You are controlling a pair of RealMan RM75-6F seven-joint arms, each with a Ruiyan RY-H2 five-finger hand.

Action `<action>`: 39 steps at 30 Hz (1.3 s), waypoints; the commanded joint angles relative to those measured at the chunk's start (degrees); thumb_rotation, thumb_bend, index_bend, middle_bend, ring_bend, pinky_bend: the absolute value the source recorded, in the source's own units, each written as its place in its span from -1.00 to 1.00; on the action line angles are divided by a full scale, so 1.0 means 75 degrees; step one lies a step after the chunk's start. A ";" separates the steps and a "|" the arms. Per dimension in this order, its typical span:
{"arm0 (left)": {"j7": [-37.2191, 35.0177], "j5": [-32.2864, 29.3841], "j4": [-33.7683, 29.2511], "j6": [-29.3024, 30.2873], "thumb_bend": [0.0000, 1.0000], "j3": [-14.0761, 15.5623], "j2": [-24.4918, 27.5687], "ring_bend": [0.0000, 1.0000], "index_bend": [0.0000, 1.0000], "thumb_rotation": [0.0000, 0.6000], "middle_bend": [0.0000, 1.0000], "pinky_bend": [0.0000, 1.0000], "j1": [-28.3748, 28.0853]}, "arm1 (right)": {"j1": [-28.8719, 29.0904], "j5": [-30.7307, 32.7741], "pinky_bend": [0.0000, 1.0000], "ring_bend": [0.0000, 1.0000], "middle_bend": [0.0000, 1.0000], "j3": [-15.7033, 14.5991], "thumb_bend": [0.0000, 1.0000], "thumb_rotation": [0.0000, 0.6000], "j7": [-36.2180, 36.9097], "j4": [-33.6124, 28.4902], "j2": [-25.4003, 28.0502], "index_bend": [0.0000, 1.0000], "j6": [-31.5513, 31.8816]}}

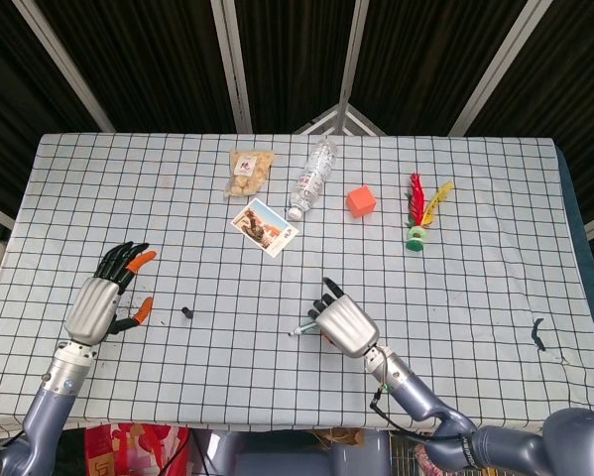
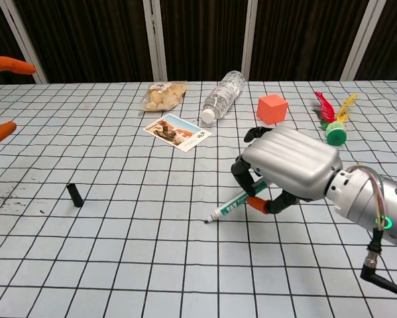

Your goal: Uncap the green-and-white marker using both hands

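The green-and-white marker (image 2: 236, 205) is uncapped, tip slanting down to the tablecloth; in the head view the marker (image 1: 304, 328) pokes out left of my right hand. My right hand (image 2: 287, 169) (image 1: 343, 324) grips its rear end between curled fingers. The black cap (image 2: 74, 195) (image 1: 185, 313) lies alone on the cloth to the left. My left hand (image 1: 104, 296) hovers left of the cap with fingers spread and nothing in it; in the chest view only the orange fingertips (image 2: 0, 131) show at the left edge.
Along the far side lie a snack bag (image 1: 249, 172), a plastic bottle (image 1: 312, 178), a photo card (image 1: 265, 227), an orange cube (image 1: 361, 201) and a feathered shuttlecock (image 1: 418, 213). The table's front edge runs just below both hands.
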 commanded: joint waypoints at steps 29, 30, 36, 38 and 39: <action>0.1103 -0.0139 -0.0165 0.0988 0.12 0.0707 0.1612 -1.00 -0.61 1.00 -0.77 -1.00 0.1561 | -0.2873 0.1310 -0.62 -0.30 -0.37 -0.0413 -0.49 1.00 0.1697 -0.1643 0.3485 -0.52 0.2358; 0.1043 -0.0149 -0.0136 0.1000 0.12 0.0705 0.1623 -1.00 -0.61 1.00 -0.77 -1.00 0.1587 | -0.2969 0.1370 -0.62 -0.31 -0.39 -0.0408 -0.49 1.00 0.1892 -0.1540 0.3510 -0.52 0.2415; 0.0742 -0.0311 0.0082 0.0851 0.12 0.0747 0.1718 -1.00 -0.66 1.00 -0.82 -1.00 0.1741 | -0.3594 0.1933 -0.62 -0.43 -0.50 -0.0290 -0.49 1.00 0.3151 -0.0828 0.3826 -0.52 0.2573; 0.0666 -0.0358 0.0105 0.0777 0.11 0.0772 0.1740 -1.00 -0.66 1.00 -0.83 -1.00 0.1781 | -0.3700 0.2047 -0.62 -0.44 -0.50 -0.0217 -0.49 1.00 0.3466 -0.0706 0.3900 -0.52 0.2559; 0.0626 -0.0360 0.0126 0.0770 0.11 0.0774 0.1741 -1.00 -0.66 1.00 -0.83 -1.00 0.1796 | -0.3736 0.2071 -0.62 -0.44 -0.50 -0.0204 -0.49 1.00 0.3574 -0.0659 0.3932 -0.52 0.2543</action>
